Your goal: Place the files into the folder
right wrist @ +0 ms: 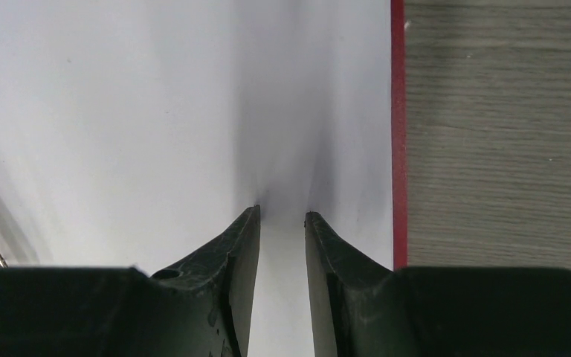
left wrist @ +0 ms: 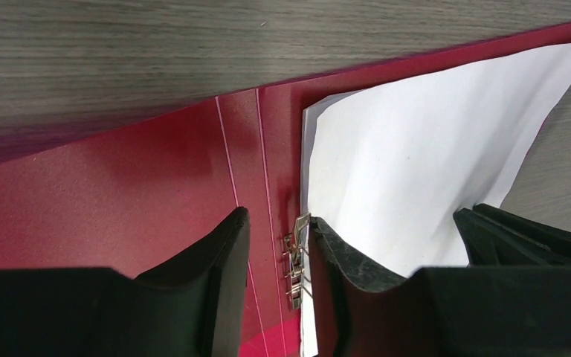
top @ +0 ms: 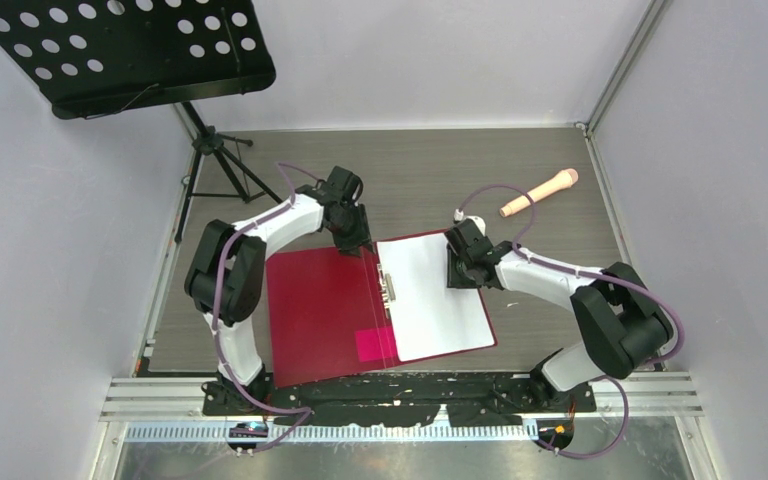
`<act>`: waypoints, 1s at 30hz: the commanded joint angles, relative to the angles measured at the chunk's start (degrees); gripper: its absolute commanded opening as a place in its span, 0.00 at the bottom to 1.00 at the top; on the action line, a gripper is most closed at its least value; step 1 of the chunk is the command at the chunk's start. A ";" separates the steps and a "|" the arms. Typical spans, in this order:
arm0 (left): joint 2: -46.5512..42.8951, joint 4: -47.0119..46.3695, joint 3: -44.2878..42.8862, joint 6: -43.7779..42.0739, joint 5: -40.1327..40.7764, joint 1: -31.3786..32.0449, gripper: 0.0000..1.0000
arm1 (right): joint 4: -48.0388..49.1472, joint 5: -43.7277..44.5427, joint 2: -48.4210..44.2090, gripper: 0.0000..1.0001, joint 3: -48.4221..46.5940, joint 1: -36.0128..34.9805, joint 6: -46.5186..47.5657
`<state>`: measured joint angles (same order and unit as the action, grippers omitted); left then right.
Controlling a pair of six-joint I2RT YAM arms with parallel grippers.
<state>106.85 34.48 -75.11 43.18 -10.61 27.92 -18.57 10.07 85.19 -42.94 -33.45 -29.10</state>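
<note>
Left pincer (left wrist: 279, 217), part-open and empty, hovers short of the one metal clip (left wrist: 296, 260) on the single red folder (top: 315, 310), spread flat; right pincer (right wrist: 282, 212), narrowly parted, holds nothing, tips on the one stack of files (top: 440, 295) in its right half. Wood-grain table (top: 410, 170) shows beyond far and right edges.

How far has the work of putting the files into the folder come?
Done: the files lie on the right half of the open folder, beside the metal clip. In hand: the left gripper stands open near the clip, the right gripper open over the sheets. Left: the cover is not yet closed; whether the clip holds the sheets is unclear.
</note>
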 commanded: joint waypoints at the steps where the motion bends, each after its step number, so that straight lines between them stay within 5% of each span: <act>1: 1.46 -1.65 -2.52 0.04 -2.25 -0.40 0.32 | 3.10 -0.32 1.05 0.35 -2.38 0.03 1.62; 30: 3.71 -8.58 2.19 3.17 -9.81 -0.06 0.00 | 2.06 0.46 2.07 0.34 -3.17 0.07 1.07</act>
<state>112.55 28.29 -73.80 46.09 -17.91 27.86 -17.17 9.80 86.78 -43.94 -33.45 -28.36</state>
